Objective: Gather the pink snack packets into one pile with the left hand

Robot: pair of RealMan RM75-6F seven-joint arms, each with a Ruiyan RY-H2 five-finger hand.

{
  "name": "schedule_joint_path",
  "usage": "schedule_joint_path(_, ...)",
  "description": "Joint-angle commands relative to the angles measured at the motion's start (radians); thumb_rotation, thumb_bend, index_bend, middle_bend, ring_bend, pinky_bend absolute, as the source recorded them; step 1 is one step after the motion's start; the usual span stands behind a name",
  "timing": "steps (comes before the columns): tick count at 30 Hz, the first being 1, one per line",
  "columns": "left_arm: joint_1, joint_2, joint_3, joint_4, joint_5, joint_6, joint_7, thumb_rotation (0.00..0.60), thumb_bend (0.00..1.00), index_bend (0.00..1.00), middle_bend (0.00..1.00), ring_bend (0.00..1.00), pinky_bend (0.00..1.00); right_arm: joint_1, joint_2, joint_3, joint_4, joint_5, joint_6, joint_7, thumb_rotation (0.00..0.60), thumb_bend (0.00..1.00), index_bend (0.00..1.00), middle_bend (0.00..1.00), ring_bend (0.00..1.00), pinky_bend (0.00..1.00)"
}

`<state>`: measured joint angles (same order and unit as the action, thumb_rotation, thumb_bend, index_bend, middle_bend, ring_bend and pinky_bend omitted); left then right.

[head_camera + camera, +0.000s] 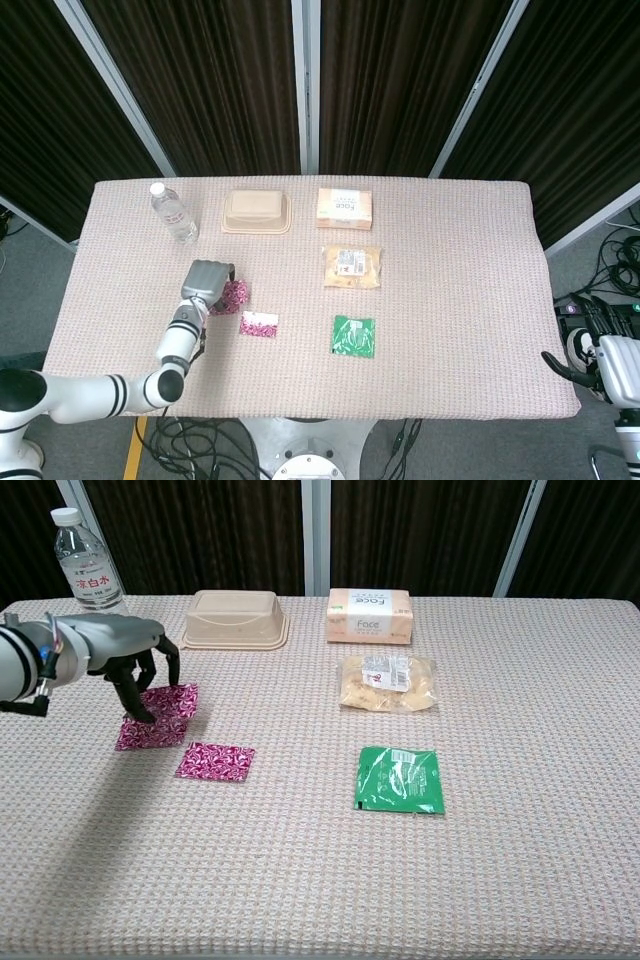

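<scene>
Three pink snack packets are at the left of the table. My left hand (125,658) (205,282) pinches one pink packet (175,701) (236,293) by its left edge and holds it tilted, partly over a second pink packet (140,734) lying flat. In the head view the second packet is mostly hidden under the hand. The third pink packet (215,761) (259,324) lies flat, just right of and nearer than the other two. My right hand (598,352) hangs off the table's right edge, fingers apart and holding nothing.
A water bottle (92,572) stands at the back left, with a beige lidded container (237,617) and a tissue box (369,614) along the back. A clear bag of snacks (387,681) and a green packet (400,779) lie mid-table.
</scene>
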<state>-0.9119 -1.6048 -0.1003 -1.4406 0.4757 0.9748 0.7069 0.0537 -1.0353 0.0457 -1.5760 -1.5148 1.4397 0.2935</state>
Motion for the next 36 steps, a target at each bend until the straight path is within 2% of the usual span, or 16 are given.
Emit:
schedule_joint_path(1,0.017,0.003,0.020,-0.004,0.020,0.003,-0.008,0.600,0.25,0.48,0.84,0.86,0.87,0.001,-0.001,-0.001,-0.002,-0.004,0.002,-0.001,0.092,0.09,0.06,0.11,0.00,0.08)
schedule_joint_path(6,0.031,-0.024,0.044,0.052,0.048,-0.014,-0.012,0.600,0.25,0.47,0.84,0.86,0.87,-0.001,0.000,-0.004,-0.008,-0.005,0.006,-0.008,0.089,0.09,0.06,0.11,0.00,0.08)
schedule_joint_path(13,0.045,-0.049,0.048,0.122,0.055,-0.060,-0.030,0.600,0.25,0.47,0.84,0.86,0.87,-0.006,0.005,-0.007,-0.022,0.002,0.008,-0.024,0.088,0.09,0.06,0.11,0.00,0.08)
schedule_joint_path(36,0.049,-0.070,0.023,0.169,0.059,-0.097,-0.031,0.600,0.25,0.43,0.83,0.86,0.87,-0.006,0.007,-0.009,-0.034,0.013,0.002,-0.040,0.091,0.09,0.06,0.11,0.00,0.08)
